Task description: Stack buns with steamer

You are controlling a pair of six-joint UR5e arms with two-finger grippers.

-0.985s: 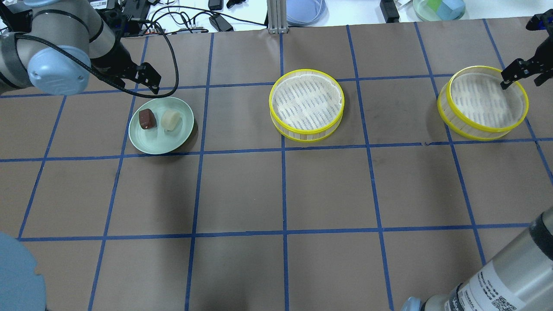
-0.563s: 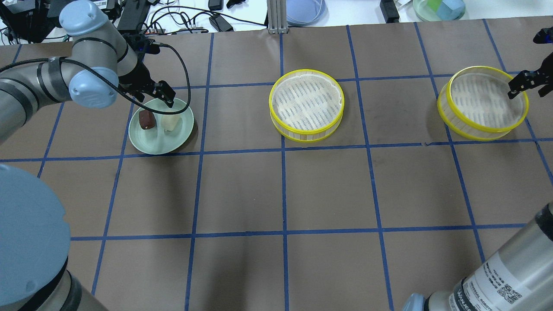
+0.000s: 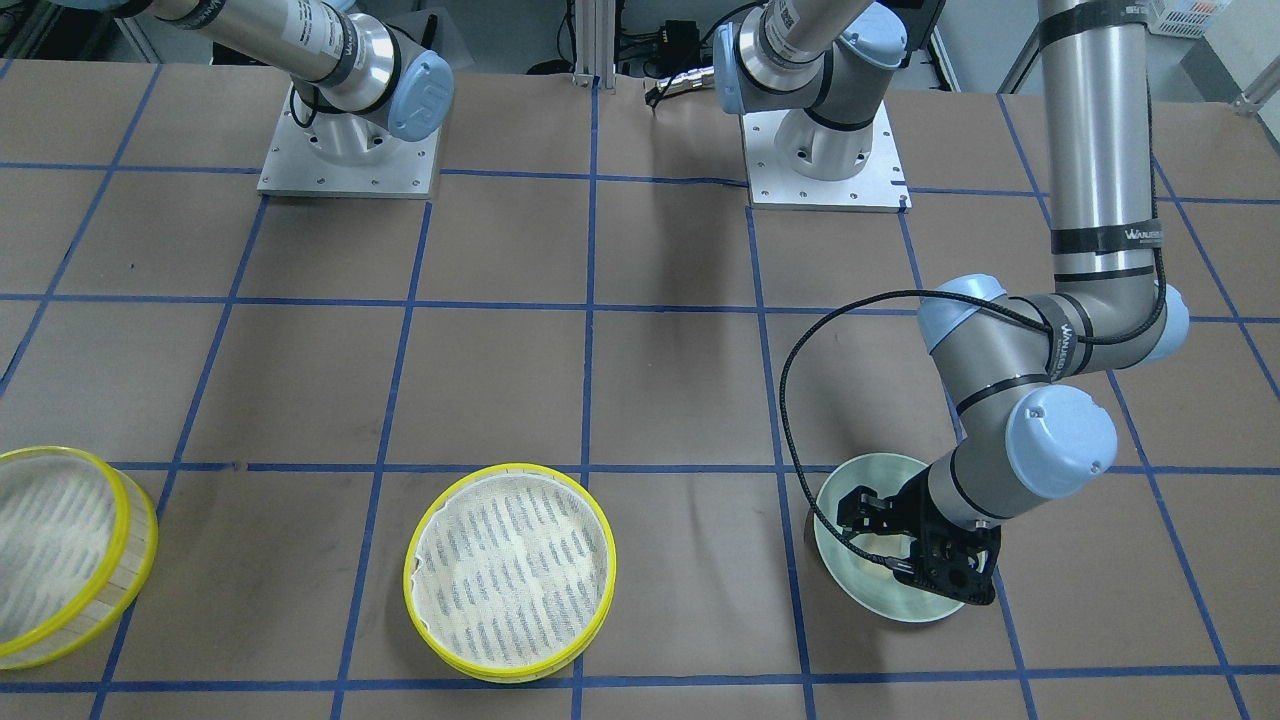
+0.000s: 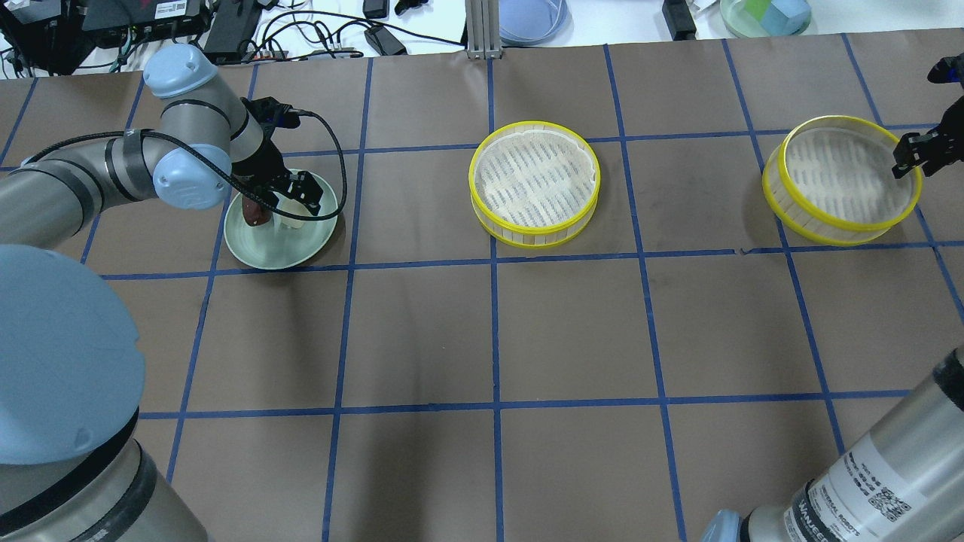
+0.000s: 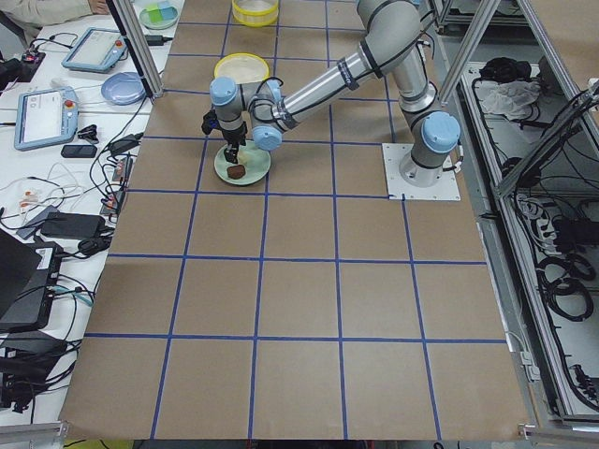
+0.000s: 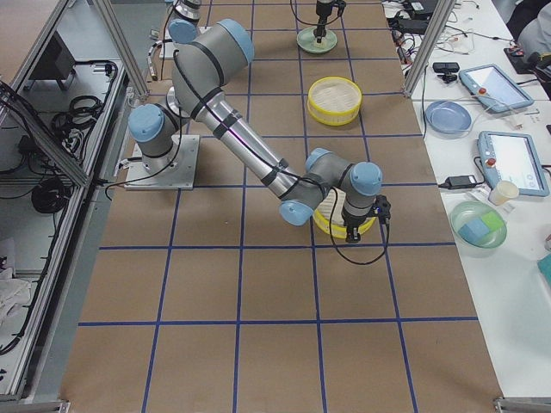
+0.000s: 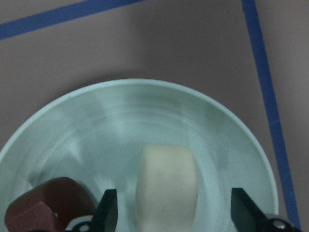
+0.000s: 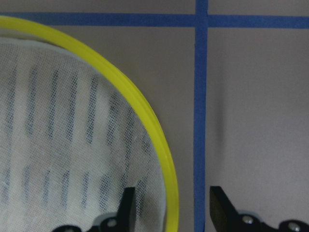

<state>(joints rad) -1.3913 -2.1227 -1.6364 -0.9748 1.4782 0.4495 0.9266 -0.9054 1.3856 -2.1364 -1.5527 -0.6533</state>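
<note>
The mint-green plate [image 4: 286, 247] holds the reddish-brown bun [image 7: 48, 205] and the cream-white bun [image 7: 166, 186]. My left gripper [image 7: 176, 210] is open and low over the plate, one finger on each side of the cream bun; it also shows in the overhead view [image 4: 290, 202]. One steamer tier [image 4: 535, 184] stands mid-table and is empty. The second steamer tier [image 4: 840, 181] stands at the far right. My right gripper [image 8: 171, 208] is open and straddles that tier's yellow rim [image 8: 159, 145] at its right side; it also shows in the overhead view [image 4: 915, 154].
Brown paper with a blue tape grid covers the table [image 4: 572, 331]. Beyond its far edge lie cables, a blue dish [image 4: 531, 16] and a green dish with blocks [image 4: 764, 13]. The left arm's elbow [image 3: 1060, 440] is raised well away from the plate.
My left gripper has come down onto the plate and now straddles the cream bun. My right gripper has come down over the right tier's right rim.
</note>
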